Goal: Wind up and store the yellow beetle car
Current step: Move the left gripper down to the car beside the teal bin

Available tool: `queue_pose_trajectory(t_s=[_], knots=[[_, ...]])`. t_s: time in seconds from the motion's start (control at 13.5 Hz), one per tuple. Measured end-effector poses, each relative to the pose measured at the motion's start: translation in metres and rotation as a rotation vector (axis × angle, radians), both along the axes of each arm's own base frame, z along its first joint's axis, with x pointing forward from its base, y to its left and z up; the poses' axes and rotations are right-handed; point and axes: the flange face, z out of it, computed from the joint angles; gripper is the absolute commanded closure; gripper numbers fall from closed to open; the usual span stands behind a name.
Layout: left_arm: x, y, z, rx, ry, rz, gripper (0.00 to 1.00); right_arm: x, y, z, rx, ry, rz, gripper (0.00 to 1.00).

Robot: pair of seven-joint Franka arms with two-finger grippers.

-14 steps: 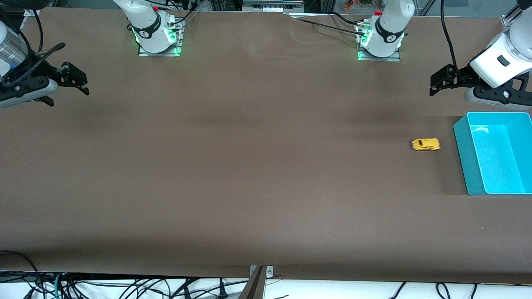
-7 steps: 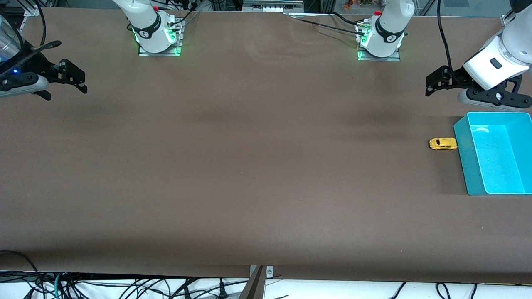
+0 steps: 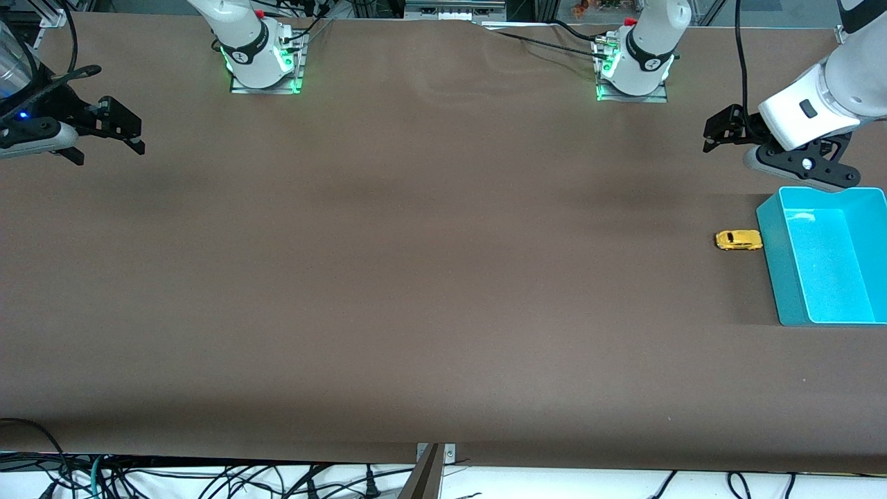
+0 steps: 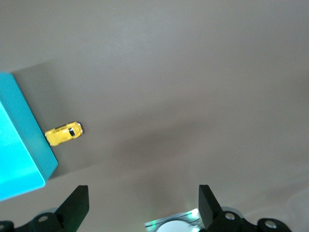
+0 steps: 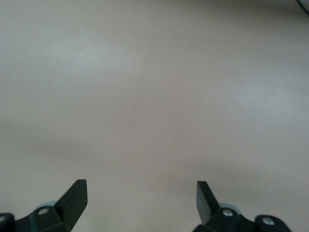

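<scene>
The yellow beetle car point(image 3: 739, 240) stands on the brown table, touching or almost touching the outer wall of a teal bin point(image 3: 776, 263) at the left arm's end. It also shows in the left wrist view point(image 4: 63, 134) beside the bin point(image 4: 29, 140). My left gripper point(image 3: 714, 133) is open and empty, up in the air over the table near the bin's corner toward the robot bases. My right gripper point(image 3: 132, 133) is open and empty, up over the right arm's end of the table. Its wrist view shows only bare table between its fingers point(image 5: 75, 195).
The teal bin's inside is empty. The left arm's base point(image 3: 632, 69) and the right arm's base point(image 3: 262, 62) stand along the table's edge by the robots. Cables hang under the table's edge nearest the front camera.
The car rolled toward the teal bin and stopped against its wall. My left gripper shifted slightly toward the table's middle. The right gripper rose slightly.
</scene>
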Motion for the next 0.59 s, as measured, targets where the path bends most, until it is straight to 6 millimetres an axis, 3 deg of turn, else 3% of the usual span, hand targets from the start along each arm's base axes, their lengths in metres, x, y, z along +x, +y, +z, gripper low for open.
queue_pose_trajectory(t_s=[0.37,0.59], knots=[[0.012,0.028,-0.023,0.033,0.051,-0.273,0.00,0.000,0.000,0.000,0.000,-0.001,0.000,0.00],[0.021,0.079,-0.039,-0.012,0.071,-0.372,0.00,0.000,0.000,0.000,0.000,0.000,0.000,0.00]])
